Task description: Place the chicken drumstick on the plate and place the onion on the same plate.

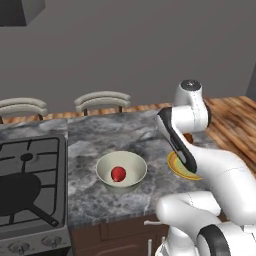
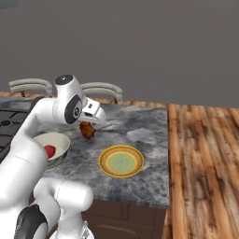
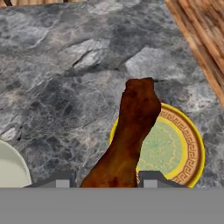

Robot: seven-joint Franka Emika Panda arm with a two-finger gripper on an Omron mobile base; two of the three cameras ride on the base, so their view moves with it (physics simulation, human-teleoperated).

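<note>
My gripper [image 3: 104,181] is shut on the brown chicken drumstick [image 3: 129,135], which sticks out between the two fingertips. In the right base view the drumstick [image 2: 87,130] hangs under the hand, above the counter and up-left of the plate [image 2: 121,161]. The plate [image 3: 183,144] has a yellow-orange rim and pale green centre and lies flat on the marble counter, bare. In the left base view the arm hides most of the plate [image 1: 176,165]. The onion [image 1: 118,174], a small glossy red ball, rests inside the cream bowl [image 1: 121,171]. The onion [image 2: 50,151] also shows at the bowl's edge behind the arm.
The grey marble counter [image 2: 140,135] ends at a wooden floor [image 2: 205,158] on the right. A black stove [image 1: 27,185] with a dark pan sits left of the bowl. Two chair backs [image 1: 102,101] stand behind the counter.
</note>
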